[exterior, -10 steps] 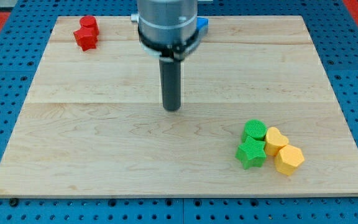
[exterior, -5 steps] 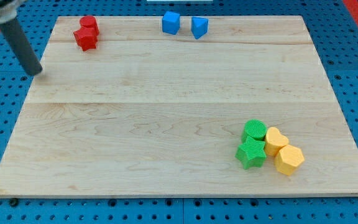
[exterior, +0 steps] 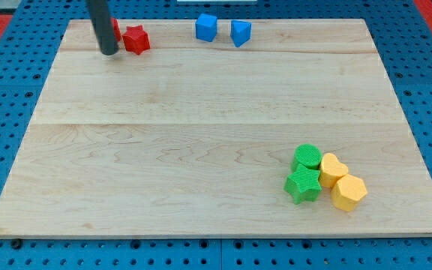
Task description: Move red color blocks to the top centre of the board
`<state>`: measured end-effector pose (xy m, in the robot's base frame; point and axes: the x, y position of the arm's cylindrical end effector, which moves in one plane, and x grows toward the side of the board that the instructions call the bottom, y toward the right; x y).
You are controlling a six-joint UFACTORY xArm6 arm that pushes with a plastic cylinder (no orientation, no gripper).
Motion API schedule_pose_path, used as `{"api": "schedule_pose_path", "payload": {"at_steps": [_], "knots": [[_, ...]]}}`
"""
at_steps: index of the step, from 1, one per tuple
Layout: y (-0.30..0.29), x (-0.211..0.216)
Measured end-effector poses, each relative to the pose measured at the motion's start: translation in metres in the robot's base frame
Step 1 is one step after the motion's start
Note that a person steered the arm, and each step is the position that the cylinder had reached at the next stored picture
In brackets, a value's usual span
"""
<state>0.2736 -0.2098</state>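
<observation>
My tip [exterior: 109, 52] is at the top left of the wooden board [exterior: 201, 135]. A red star-shaped block [exterior: 135, 40] lies just to the tip's right, near the top edge. A second red block [exterior: 115, 29] shows partly behind the rod, touching or almost touching it; its shape cannot be made out. Both red blocks lie left of the top centre.
Two blue blocks, a cube [exterior: 206, 27] and a wedge-like one [exterior: 240, 33], sit at the top centre. At the bottom right a green round block [exterior: 306, 157], a green star [exterior: 303, 184], a yellow heart [exterior: 333, 169] and a yellow hexagon [exterior: 349, 193] are clustered together.
The rod moved from the board's middle to off the left edge, then to the top left. The red star has shifted right; it now lies right of the other.
</observation>
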Motion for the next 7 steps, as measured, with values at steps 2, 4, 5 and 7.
{"api": "schedule_pose_path", "payload": {"at_steps": [2,4,5,7], "knots": [[-0.095,-0.009],[-0.093,-0.082],[-0.079,-0.082],[0.019,-0.074]]}}
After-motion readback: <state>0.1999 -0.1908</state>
